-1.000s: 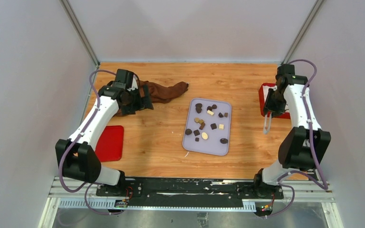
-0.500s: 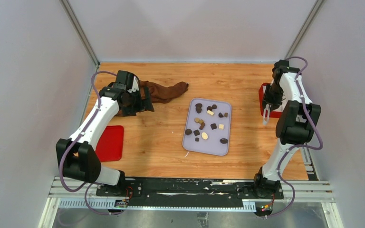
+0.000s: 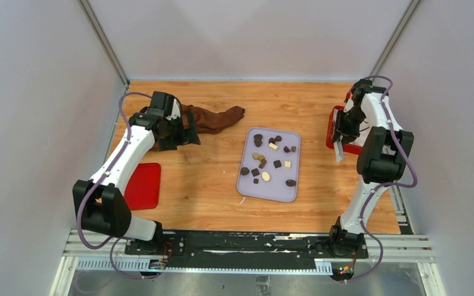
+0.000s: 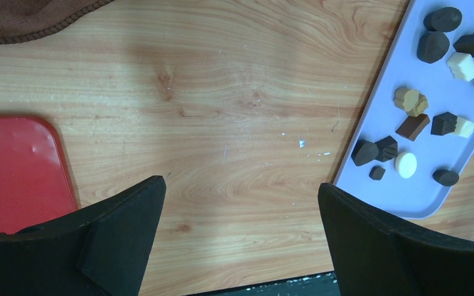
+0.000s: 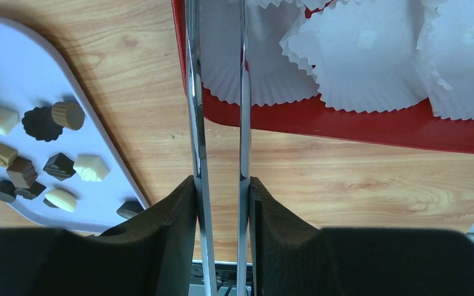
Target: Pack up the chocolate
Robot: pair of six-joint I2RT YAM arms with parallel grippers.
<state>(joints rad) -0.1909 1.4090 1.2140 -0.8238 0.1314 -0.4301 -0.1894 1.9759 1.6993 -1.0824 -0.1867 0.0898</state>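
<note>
The chocolate [image 3: 277, 164] lies scattered as small dark, tan and cream pieces on the lavender tray [image 3: 278, 192] at the middle of the bench [image 3: 203, 179]. The right tool [image 5: 222, 185] is clamped on a pair of metal tweezers [image 5: 192, 111], whose blades reach over the red tray [image 5: 358, 123] of white paper cups [image 5: 364, 55]; their tips are out of sight, perhaps touching a cup. The left tool [image 4: 241, 203] hangs wide open and empty near the brown cloth [image 3: 213, 118].
</note>
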